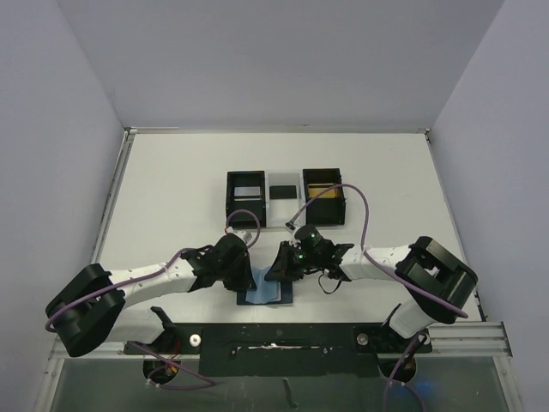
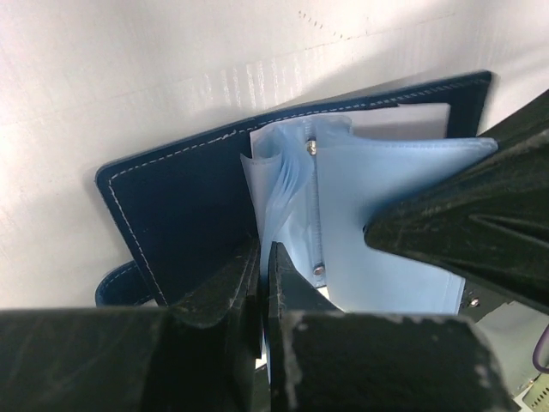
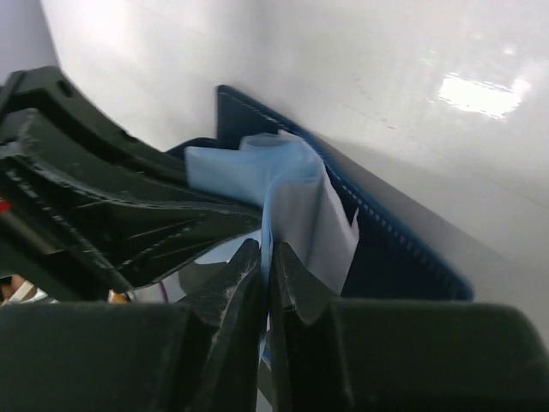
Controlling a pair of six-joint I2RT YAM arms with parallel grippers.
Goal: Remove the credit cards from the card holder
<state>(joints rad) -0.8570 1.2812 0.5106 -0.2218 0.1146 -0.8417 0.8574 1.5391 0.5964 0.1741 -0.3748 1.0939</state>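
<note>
Left gripper [image 2: 264, 251], black and two-fingered, is pinched almost flat on the near edge of the pale blue plastic sleeves [image 2: 386, 197] at the bottom centre of its wrist view, with a sliver of blue showing between the fingers. The right gripper [image 3: 266, 251] is clamped just as thin on a leaf of the same sleeves at the bottom centre of its own view, and the leaf stands up in a soft fold.

The sleeves belong to the navy-blue stitched bifold card holder [image 2: 189, 215], which lies open on the white table [image 1: 171, 189]. Its dark cover sits flat at centre left of the left wrist view, and two small metal rivets [image 2: 319, 269] fix the sleeves at the spine. A pale flat rectangle [image 2: 412, 116] shows behind the sleeves at upper right; whether it is a card cannot be told.

From above, both tools meet over the holder just below frame centre, ahead of the arm bases. Well beyond, at upper centre, stand two black open boxes joined by a clear section [image 1: 281, 190]. The right-hand box holds a gold-tan flat piece [image 1: 322, 183].
</note>
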